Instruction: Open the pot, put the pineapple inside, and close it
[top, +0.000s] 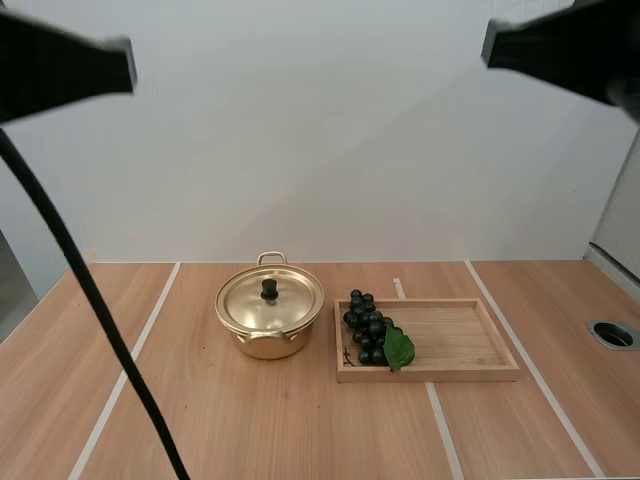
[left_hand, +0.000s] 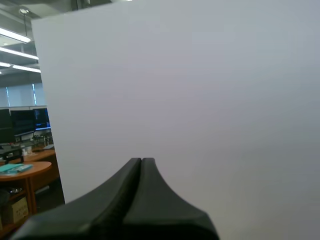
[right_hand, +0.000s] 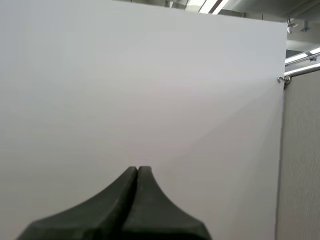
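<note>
The task is done, as we judge it: the round gold metal pot (top: 270, 318) stands on the wooden desk (top: 300, 430) with its flat gold lid (top: 272, 301) seated on the rim and the small black knob (top: 269, 289) upright at the centre. Just beside the pot, on our right side, lies a shallow rectangular wooden tray (top: 460, 340), and at the end of the tray nearest the pot rests a bunch of dark grapes (top: 366, 327) with a green leaf (top: 399, 349). We see no pineapple, so it looks to be in the closed pot already. Our left claw (left_hand: 141, 161) has its two black fingers pressed together into one wedge and grips nothing, and our right claw (right_hand: 137, 170) is the same, fingers together and empty. Both arms are raised well above the desk, far from pot and tray. The step in hand is therefore drawing the arms back. For the next move we would bring both arms back to rest and leave the lid on.
</note>
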